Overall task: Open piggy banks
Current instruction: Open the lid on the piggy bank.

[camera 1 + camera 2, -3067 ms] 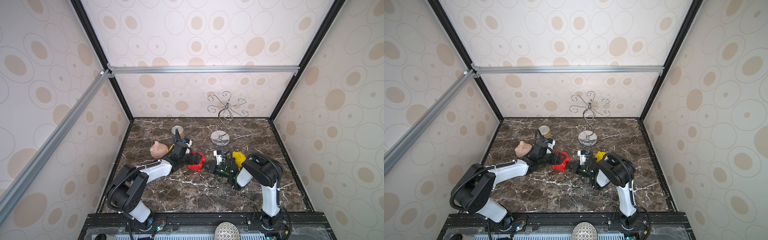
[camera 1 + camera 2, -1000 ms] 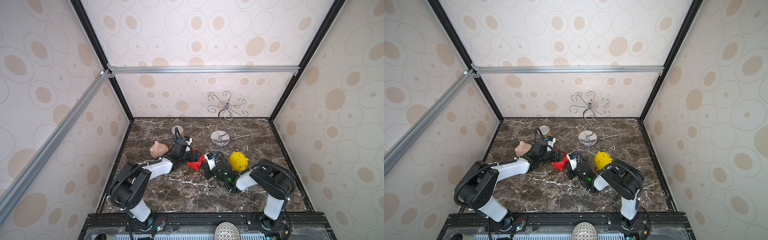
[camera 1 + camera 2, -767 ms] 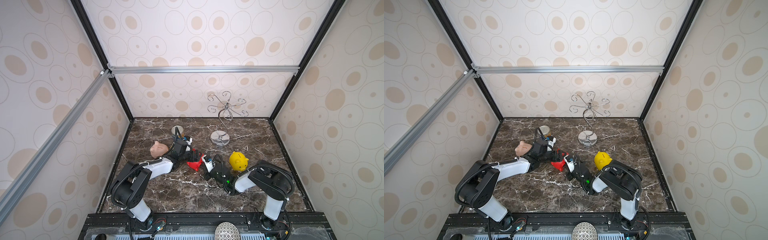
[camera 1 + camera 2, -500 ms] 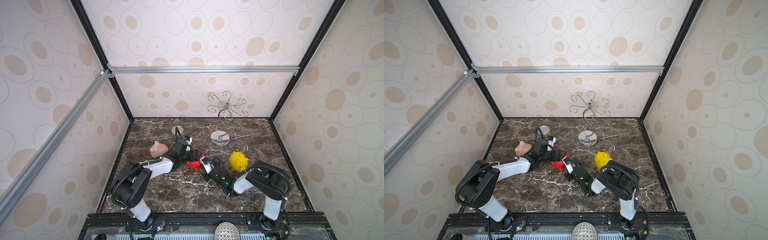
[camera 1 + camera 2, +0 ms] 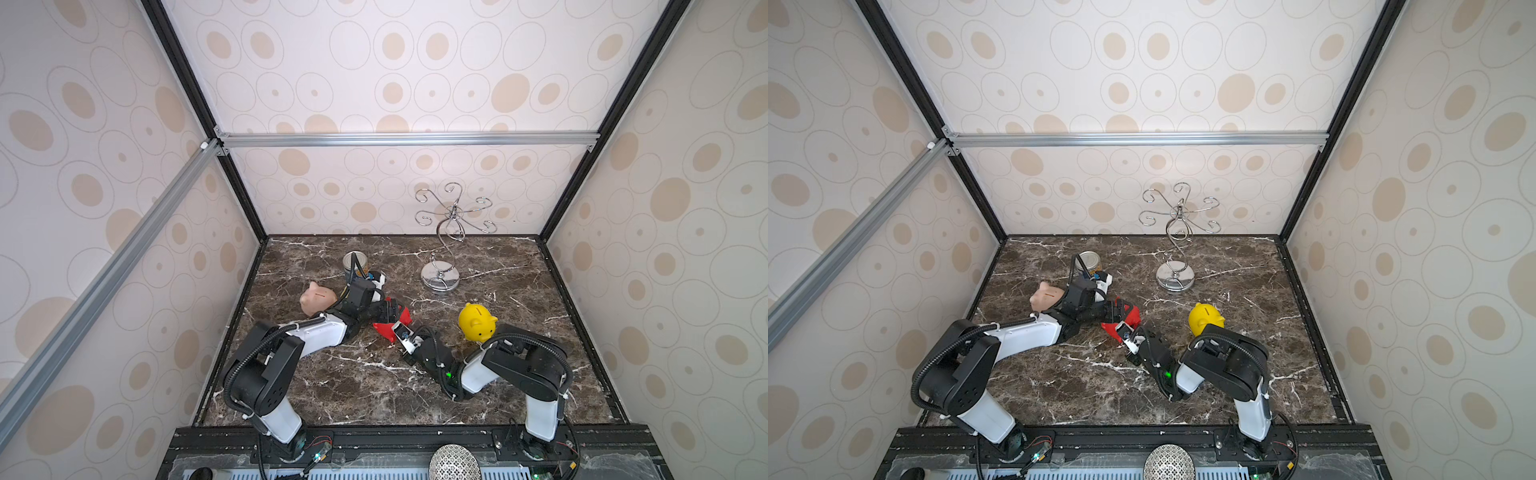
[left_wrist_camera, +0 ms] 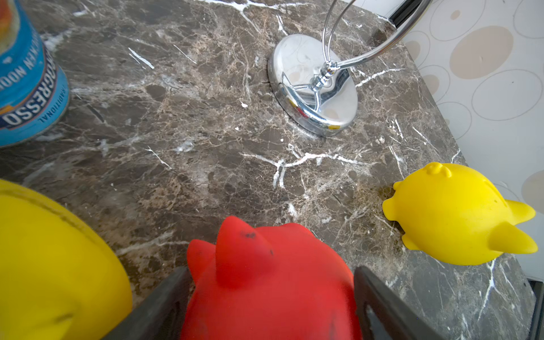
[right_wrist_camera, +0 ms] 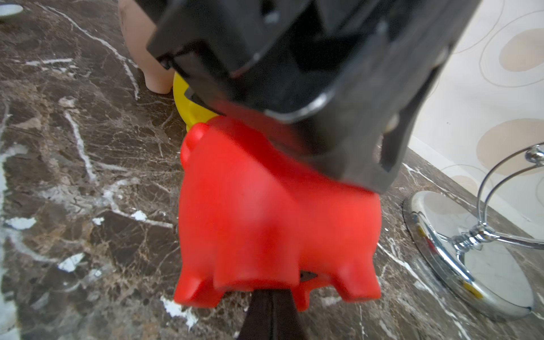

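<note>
clamping the red piggy bank (image 6: 270,288) from both flanks, the left fingers (image 6: 379,306) stand partly spread, one dark finger pressed on each side of its body, with the pig's ears poking out ahead of them in the left wrist view. the right fingers (image 7: 272,312) are pressed together with nothing between them, and their joined tip meets the red pig's underside between its legs, next to a small dark edge there that is too blurred to name. in both top views the red pig (image 5: 384,328) (image 5: 1121,324) sits near the middle of the marble counter (image 5: 374,386), wedged between the two arms, the left fingers reaching it from the left and the right fingers from the near side. whether its feet rest on the counter cannot be told. a second yellow piggy bank (image 6: 53,265) lies just beside the red one on the left arm's side, seen also behind it in the right wrist view (image 7: 191,100), and is hidden under the arm in the top views. the pale pink piggy bank (image 5: 318,297) stands near the left arm's wrist, apart from the fingers. the yellow piggy bank (image 5: 477,322) stands alone toward the right, well apart from both sets of fingers. a blue-labelled can (image 5: 353,264) and a chrome stand (image 5: 440,276) stand farther back on the counter.
</note>
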`<state>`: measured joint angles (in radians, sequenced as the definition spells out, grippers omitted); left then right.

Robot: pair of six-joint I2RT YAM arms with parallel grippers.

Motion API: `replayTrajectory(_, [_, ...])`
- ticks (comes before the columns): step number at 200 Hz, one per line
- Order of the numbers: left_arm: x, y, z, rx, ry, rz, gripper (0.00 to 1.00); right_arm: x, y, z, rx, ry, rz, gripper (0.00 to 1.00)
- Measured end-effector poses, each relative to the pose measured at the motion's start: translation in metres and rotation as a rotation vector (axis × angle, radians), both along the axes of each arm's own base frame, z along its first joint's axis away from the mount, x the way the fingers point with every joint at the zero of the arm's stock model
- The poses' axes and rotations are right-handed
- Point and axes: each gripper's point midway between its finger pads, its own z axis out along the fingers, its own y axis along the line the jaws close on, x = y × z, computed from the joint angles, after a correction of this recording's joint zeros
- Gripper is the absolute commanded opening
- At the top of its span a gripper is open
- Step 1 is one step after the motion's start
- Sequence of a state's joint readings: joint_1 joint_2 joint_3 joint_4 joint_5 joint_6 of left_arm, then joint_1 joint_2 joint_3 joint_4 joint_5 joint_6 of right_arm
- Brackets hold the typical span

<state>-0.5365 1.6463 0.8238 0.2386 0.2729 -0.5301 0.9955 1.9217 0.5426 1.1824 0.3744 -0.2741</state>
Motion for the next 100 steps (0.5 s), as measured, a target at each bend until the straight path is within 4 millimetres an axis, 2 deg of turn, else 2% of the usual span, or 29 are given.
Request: replayTrajectory(100, [0.0037, 0.0009, -0.0008, 0.011, -0.003, 0.0, 0.85, -0.0026, 0.0085, -0.0039, -0.23, -0.117, -0.011, 0.0])
